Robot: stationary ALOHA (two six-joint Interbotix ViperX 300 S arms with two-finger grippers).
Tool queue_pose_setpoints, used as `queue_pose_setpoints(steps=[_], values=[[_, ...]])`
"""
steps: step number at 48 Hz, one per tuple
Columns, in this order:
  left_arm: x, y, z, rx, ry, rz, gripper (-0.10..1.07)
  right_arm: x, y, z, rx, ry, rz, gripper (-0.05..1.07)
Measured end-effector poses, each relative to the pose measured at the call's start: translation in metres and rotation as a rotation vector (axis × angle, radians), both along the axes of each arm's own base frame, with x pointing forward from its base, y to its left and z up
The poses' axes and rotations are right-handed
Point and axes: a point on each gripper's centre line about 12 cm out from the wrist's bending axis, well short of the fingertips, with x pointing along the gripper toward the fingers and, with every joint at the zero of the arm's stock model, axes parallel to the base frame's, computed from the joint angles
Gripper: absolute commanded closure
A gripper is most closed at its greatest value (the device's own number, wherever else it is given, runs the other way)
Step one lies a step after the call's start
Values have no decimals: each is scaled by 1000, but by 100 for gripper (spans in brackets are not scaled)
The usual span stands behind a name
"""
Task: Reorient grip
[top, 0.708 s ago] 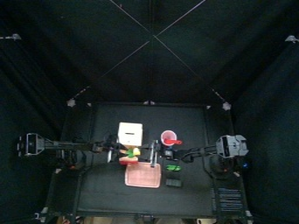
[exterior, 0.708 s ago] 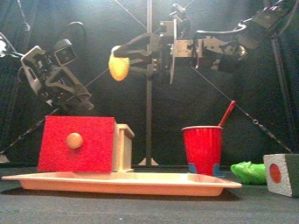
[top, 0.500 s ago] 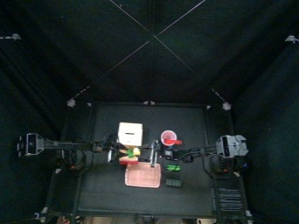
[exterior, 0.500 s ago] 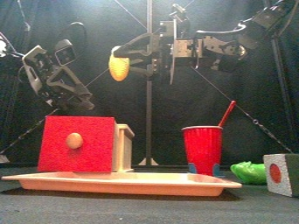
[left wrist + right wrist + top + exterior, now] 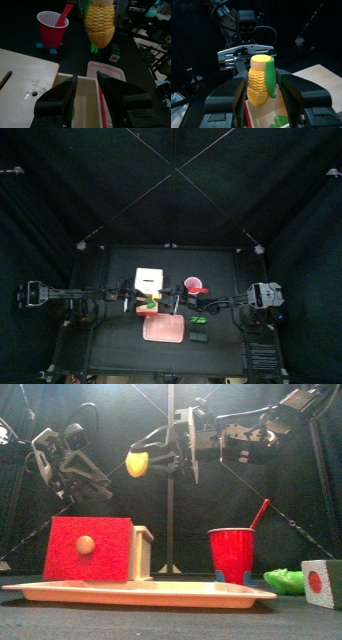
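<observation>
A yellow corn cob (image 5: 260,80) with a green husk strip stands upright between my right gripper's (image 5: 262,76) jaws, which are shut on it. In the front view the corn (image 5: 136,463) hangs high above the table, left of the middle, at the end of the right arm. In the left wrist view the corn (image 5: 100,25) shows a short way beyond my left gripper (image 5: 87,79), whose jaws are open with nothing between them. The right wrist view shows the left gripper (image 5: 244,52) facing the corn from behind, apart from it.
Below, a pink tray (image 5: 134,592) lies in front of a red box (image 5: 91,549) with a wooden knob. A red cup (image 5: 231,552) with a red spoon stands to its right, then a green object (image 5: 283,579) and a grey cube (image 5: 321,582) with a red dot.
The left arm has barely moved. The right arm has shifted slightly while the corn stays in nearly the same place.
</observation>
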Motion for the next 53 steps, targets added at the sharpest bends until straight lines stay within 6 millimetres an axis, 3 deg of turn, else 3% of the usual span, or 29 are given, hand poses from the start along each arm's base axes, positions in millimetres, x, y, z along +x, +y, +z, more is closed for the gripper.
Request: queue_pose_setpoints(steps=[19, 40, 45, 53], values=[[4, 13, 2, -15, 43, 112, 20, 15, -24, -23, 261, 1, -224, 43], [16, 10, 26, 58, 47, 156, 18, 22, -18, -10, 258, -64, -227, 43], [12, 13, 33, 64, 21, 184, 13, 22, -18, -9, 249, -73, -229, 43], [5, 16, 31, 66, 23, 217, -3, 22, -17, -8, 237, -78, -228, 43]])
